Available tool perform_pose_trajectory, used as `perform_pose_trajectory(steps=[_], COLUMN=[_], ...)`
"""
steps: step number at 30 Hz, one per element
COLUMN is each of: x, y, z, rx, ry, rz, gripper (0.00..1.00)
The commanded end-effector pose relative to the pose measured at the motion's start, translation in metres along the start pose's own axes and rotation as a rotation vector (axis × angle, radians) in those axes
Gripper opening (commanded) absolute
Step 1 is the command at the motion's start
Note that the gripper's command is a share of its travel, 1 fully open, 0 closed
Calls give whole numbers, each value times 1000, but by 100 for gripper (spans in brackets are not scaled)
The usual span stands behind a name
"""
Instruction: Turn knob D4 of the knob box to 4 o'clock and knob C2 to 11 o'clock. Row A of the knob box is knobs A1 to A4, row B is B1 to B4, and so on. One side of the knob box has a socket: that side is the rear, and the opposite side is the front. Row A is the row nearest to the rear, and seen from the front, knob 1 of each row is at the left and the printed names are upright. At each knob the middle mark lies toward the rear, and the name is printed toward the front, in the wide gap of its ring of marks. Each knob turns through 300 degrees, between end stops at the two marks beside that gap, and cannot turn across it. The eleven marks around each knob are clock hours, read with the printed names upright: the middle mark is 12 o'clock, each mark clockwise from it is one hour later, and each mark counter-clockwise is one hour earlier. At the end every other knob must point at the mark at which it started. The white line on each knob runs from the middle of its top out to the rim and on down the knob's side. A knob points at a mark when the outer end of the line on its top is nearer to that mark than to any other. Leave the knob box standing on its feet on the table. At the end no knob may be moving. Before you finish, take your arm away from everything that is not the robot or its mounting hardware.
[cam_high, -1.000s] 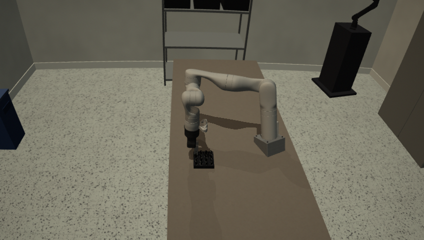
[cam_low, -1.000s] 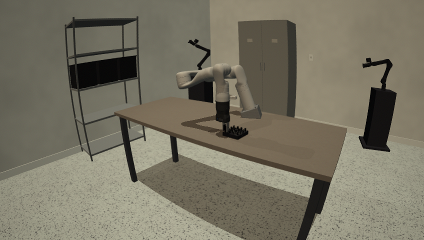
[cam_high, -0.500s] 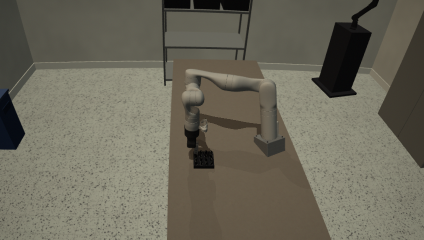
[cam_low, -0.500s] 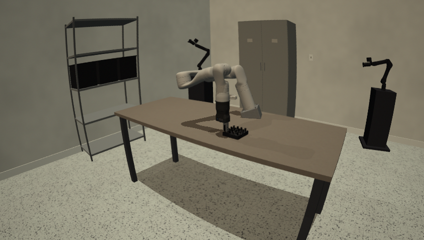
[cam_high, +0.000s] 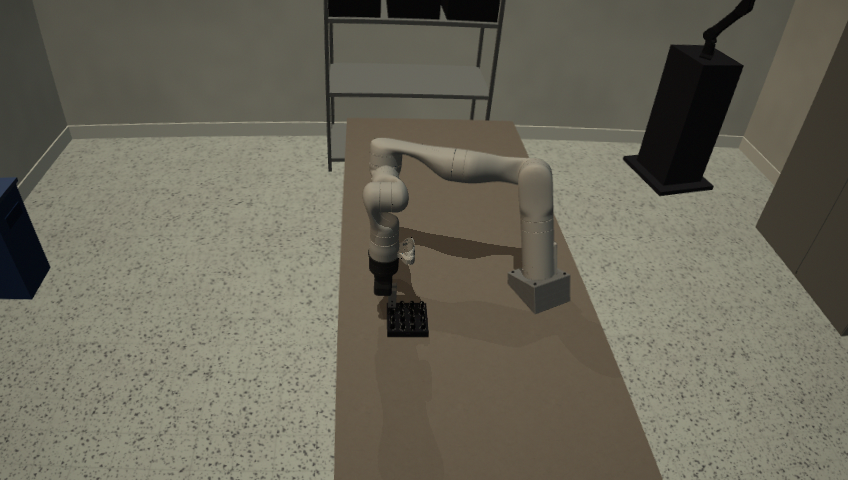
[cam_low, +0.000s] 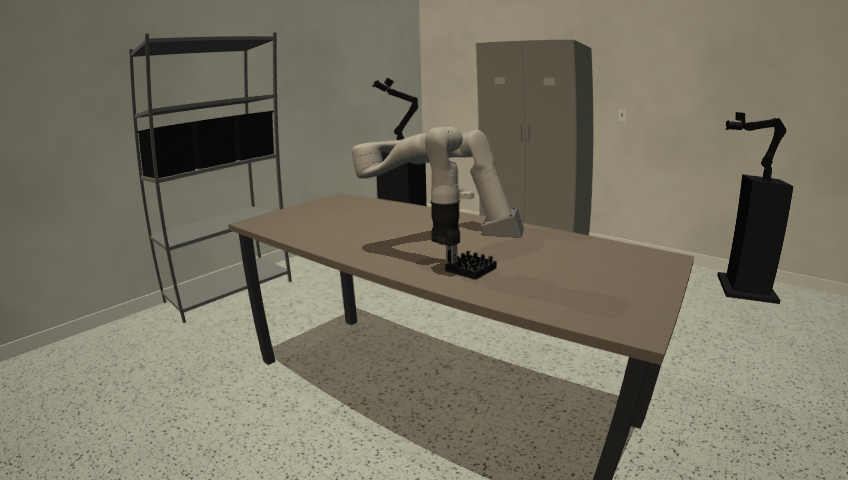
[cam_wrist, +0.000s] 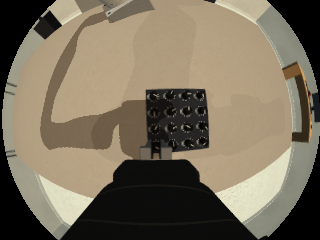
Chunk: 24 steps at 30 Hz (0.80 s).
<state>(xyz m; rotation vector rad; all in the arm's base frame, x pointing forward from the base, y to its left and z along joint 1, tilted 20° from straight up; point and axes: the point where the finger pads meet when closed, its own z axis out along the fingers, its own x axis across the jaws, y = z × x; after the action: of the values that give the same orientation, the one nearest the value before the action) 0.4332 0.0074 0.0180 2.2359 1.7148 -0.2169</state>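
The black knob box stands on its feet on the brown table, with several rows of small black knobs with white lines. My gripper points straight down over the box's corner that is far left in the top view and near left in the wrist view. Its two fingers sit close on either side of the corner knob there. The printed names are too small to read, and the fingers hide most of that knob.
The arm's base is bolted to the table right of the box. The table's left edge runs close beside the box. A metal shelf rack stands past the table's far end.
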Motion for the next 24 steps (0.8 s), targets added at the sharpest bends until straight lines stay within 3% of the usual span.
perform_pose_trajectory(steps=[1, 24], x=[0, 0], y=[0, 0], z=[-1, -1], rx=[-2, -2], ry=[1, 1], rz=[0, 74], gripper=[30, 30])
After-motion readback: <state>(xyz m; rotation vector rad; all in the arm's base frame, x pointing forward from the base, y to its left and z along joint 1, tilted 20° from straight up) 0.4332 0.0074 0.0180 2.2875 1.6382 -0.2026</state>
